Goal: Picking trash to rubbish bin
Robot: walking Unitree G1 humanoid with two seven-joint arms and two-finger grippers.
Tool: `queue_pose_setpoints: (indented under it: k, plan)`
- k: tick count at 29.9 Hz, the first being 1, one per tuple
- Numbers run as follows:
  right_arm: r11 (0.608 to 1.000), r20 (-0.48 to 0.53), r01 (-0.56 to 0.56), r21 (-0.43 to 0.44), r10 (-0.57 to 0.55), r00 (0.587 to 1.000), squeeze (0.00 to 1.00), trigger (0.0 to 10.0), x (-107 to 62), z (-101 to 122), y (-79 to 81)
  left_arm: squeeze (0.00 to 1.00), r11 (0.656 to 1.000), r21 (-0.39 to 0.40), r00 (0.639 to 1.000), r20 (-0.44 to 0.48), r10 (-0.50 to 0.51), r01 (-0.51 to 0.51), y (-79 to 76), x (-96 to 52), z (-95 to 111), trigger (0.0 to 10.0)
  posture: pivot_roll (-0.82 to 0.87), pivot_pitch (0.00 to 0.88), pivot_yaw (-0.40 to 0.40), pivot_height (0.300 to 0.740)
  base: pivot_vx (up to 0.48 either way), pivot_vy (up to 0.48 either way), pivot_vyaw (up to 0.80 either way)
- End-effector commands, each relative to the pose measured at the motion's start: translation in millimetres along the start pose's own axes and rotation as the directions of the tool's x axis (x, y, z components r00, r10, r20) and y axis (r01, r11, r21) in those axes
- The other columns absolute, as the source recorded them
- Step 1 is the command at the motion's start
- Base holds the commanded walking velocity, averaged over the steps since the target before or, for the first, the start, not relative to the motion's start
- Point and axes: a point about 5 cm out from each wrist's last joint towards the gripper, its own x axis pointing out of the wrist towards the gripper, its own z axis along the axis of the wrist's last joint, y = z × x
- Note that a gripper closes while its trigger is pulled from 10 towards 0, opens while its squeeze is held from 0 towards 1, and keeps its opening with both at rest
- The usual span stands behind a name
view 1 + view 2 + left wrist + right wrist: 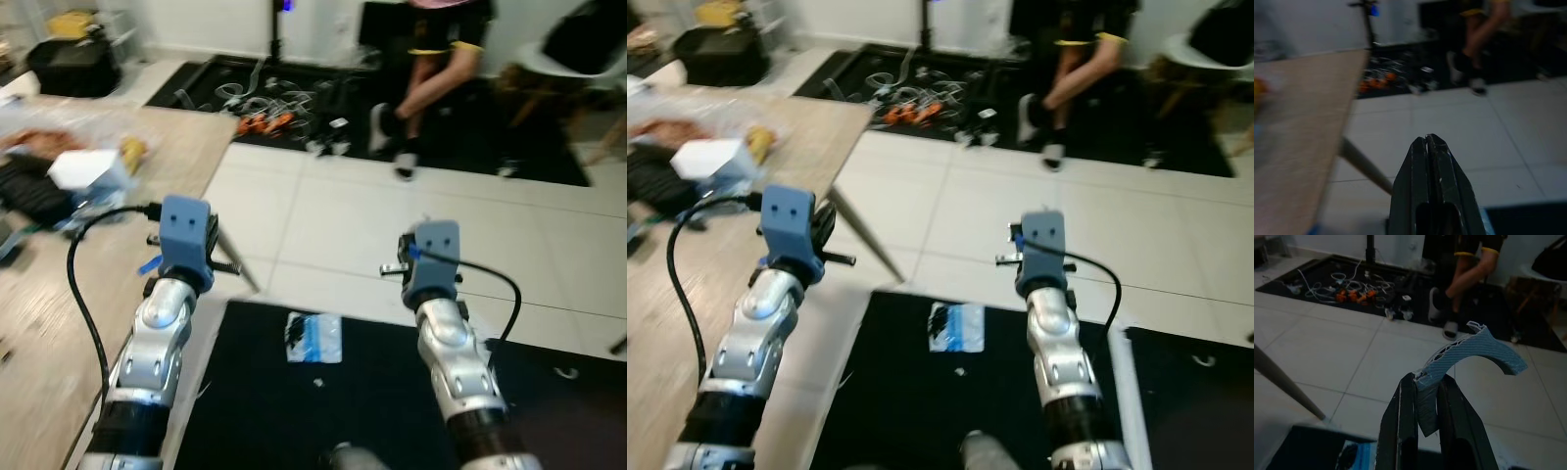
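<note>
In the right wrist view my right gripper (1425, 378) is shut on a curved, light-blue piece of corrugated cardboard (1474, 351), which arcs up past the fingertips. My left gripper (1426, 140) is shut with nothing between its fingers, held over the white tiles beside the table edge. Both arms are raised in front of me, with their blue wrist housings facing the camera. A blue-and-white plastic packet (313, 338) lies flat on the black mat (294, 411) between the two arms, below both grippers.
A cluttered wooden table (59, 323) runs along my left, with one slanted leg (235, 262) reaching the tiles. A person (431, 69) sits at the back on a dark mat strewn with cables (260, 98). White floor tiles (343, 215) lie ahead.
</note>
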Motion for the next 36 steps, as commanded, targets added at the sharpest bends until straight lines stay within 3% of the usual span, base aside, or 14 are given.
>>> queue_pose_setpoints:
  k: [1,36]
  plan:
    - [1.000,-0.016,0.003,0.001,-0.003,1.000,0.00,10.0,-2.3,-5.1,-1.2,0.00,1.000,-0.002,1.000,-0.025,0.004,-0.004,0.3,-1.2,-5.8,10.0,0.03,0.044,0.015,0.740,0.000,0.000,-0.80]
    - [1.000,-0.023,-0.003,0.021,0.003,1.000,0.00,10.0,-0.8,-6.4,1.6,0.00,1.000,0.004,1.000,-0.024,0.004,-0.004,0.9,0.9,-5.7,10.0,0.03,0.042,0.018,0.740,0.000,0.000,-0.80]
